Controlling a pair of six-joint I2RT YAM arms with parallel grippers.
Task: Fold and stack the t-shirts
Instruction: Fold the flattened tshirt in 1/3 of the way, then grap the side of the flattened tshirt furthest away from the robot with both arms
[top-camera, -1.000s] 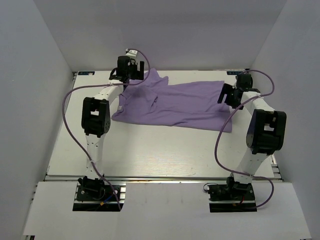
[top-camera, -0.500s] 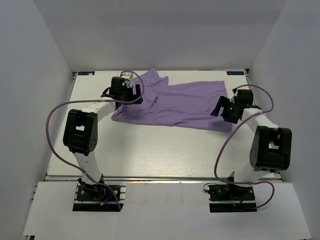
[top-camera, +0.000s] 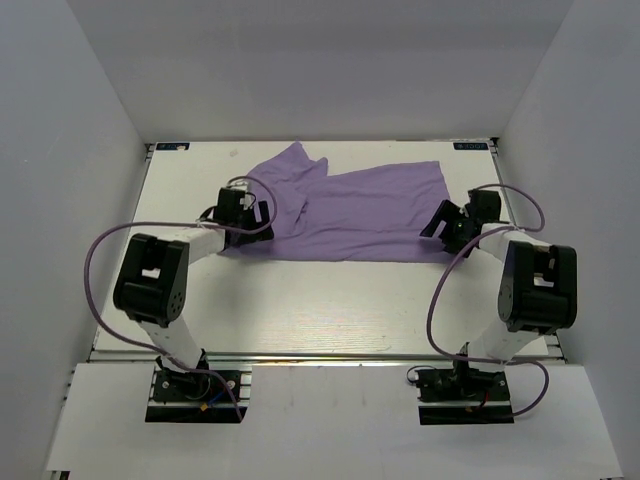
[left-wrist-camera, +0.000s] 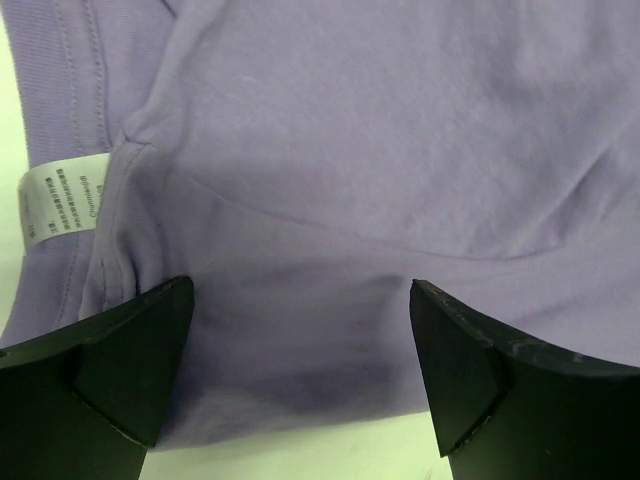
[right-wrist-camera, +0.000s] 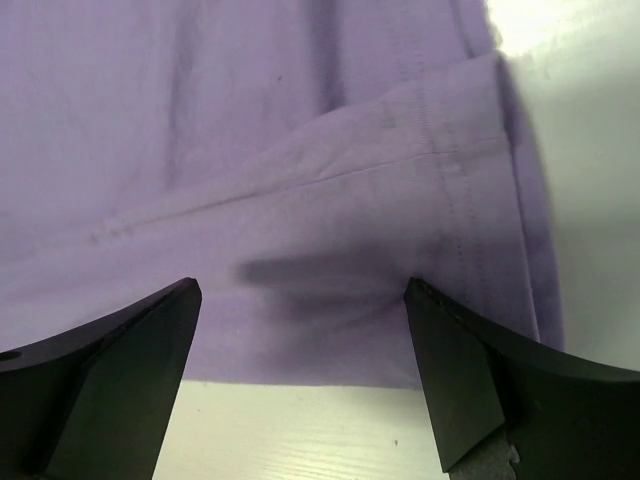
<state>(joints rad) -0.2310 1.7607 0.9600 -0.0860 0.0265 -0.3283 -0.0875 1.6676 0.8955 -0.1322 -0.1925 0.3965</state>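
1 lavender t-shirt (top-camera: 350, 212) lies spread on the bench (top-camera: 300, 300). The left tool (left-wrist-camera: 300, 320), jaws spread wide, hangs over its near left edge. The right tool (right-wrist-camera: 300, 315), equally wide, hangs over its near right hem.

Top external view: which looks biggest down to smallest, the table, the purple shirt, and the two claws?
1. table
2. t-shirt
3. left gripper and right gripper: they look about alike, so no ranking between them.
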